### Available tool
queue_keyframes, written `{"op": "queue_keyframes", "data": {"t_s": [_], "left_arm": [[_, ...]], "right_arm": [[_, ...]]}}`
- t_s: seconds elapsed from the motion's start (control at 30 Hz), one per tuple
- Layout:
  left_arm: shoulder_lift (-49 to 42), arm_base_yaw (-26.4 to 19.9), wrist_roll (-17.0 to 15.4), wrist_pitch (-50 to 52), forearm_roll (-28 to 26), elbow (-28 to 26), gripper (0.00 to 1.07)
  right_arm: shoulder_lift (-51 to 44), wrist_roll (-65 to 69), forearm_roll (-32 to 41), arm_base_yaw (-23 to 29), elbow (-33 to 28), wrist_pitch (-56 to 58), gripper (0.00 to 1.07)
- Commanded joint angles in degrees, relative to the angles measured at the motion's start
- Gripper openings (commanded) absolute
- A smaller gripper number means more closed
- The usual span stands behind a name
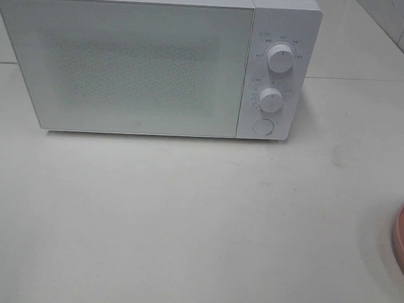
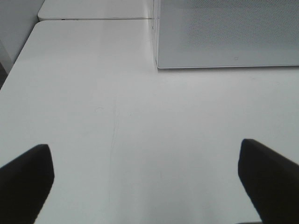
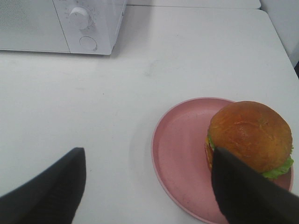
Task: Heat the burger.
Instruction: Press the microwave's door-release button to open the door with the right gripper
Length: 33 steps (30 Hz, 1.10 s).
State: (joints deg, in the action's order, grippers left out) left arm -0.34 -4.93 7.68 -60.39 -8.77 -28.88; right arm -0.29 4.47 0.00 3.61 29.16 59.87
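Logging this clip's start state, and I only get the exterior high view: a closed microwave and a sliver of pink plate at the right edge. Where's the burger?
Observer: The burger sits on that pink plate, off-centre; the right wrist view shows it.
Operator: Is the right gripper holding it?
Observer: No. The right gripper is open. One finger overlaps the burger's side in the picture, but I cannot tell whether it touches.
Operator: And the left?
Observer: The left gripper is open above the table, holding nothing, with the microwave door ahead of it.
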Motion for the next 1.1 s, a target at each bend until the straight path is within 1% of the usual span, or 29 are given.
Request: {"op": "queue_keyframes", "data": {"t_s": [0.03,0.13,0.2,0.6,0.77,0.97,1.1], "left_arm": [[-1.4,-0.1,-0.5,0.8,0.2,0.2,1.0],[-1.4,-0.1,-0.5,0.8,0.2,0.2,1.0],[-1.4,-0.1,-0.5,0.8,0.2,0.2,1.0],[-1.4,-0.1,-0.5,0.8,0.2,0.2,1.0],[-1.4,-0.1,-0.5,0.8,0.2,0.2,1.0],[-1.4,-0.1,-0.5,0.8,0.2,0.2,1.0],[-1.4,-0.1,-0.5,0.8,0.2,0.2,1.0]], "right_arm": [[-1.4,0.1,0.4,0.1,0.1,-0.7,0.73],[-0.4,0.1,0.4,0.1,1.1,-0.9,0.73],[1.9,0.1,0.4,0.1,2.4,-1.0,0.73],[10.7,0.0,0.4,0.1,2.6,-6.2,0.73],[14.7,0.0,0.4,0.1,2.1,-10.1,0.73],[17.4,0.0,0.4,0.1,1.7,-14.0,0.73],[19.8,0.0,0.4,0.1,-0.6,-19.0,0.73]]}}
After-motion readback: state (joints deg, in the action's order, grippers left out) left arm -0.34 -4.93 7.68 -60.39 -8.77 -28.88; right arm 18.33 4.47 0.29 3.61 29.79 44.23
